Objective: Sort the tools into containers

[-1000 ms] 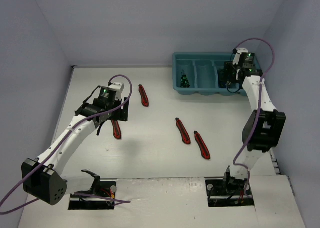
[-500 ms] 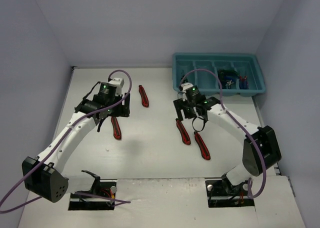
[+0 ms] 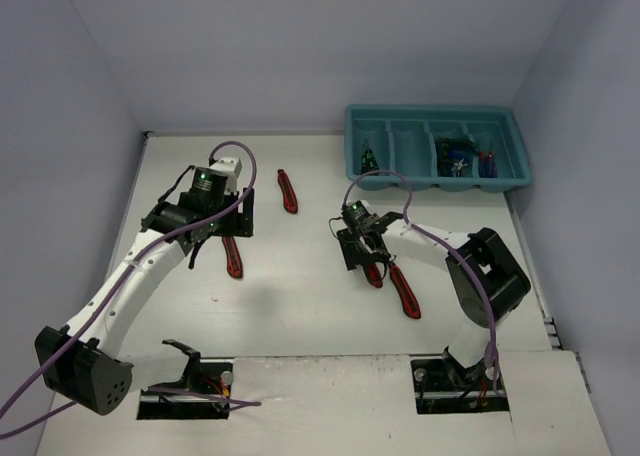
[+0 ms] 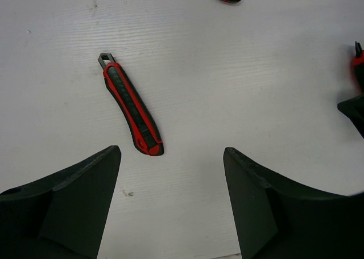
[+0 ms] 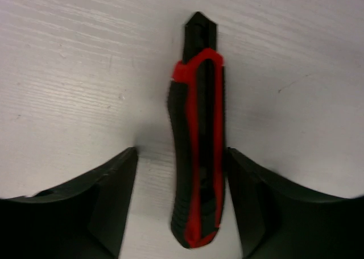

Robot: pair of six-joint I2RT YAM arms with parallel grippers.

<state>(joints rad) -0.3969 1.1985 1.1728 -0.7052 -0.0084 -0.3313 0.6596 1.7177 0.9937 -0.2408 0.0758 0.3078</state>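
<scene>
Several red-and-black utility knives lie on the white table. My right gripper (image 3: 360,252) is down over the middle knife (image 3: 374,276). In the right wrist view that knife (image 5: 199,157) lies lengthwise between the fingers of the right gripper (image 5: 182,154). The right finger touches its side and the left finger stands a small gap away, so the gripper is open. My left gripper (image 3: 230,226) hovers open and empty, just short of another knife (image 3: 233,259), seen ahead of the jaws as a knife (image 4: 131,108) in the left wrist view. The teal tray (image 3: 436,184) stands at the back right.
Two more knives lie loose: one (image 3: 287,191) at mid-back, one (image 3: 405,291) right beside my right gripper. The tray's compartments hold a green-handled tool (image 3: 368,159), pliers (image 3: 455,154) and blue-handled tools (image 3: 487,163). Walls close in the table on three sides.
My right arm swung from the tray to the middle of the table and came down around the knife there. The left arm shifted only slightly.
</scene>
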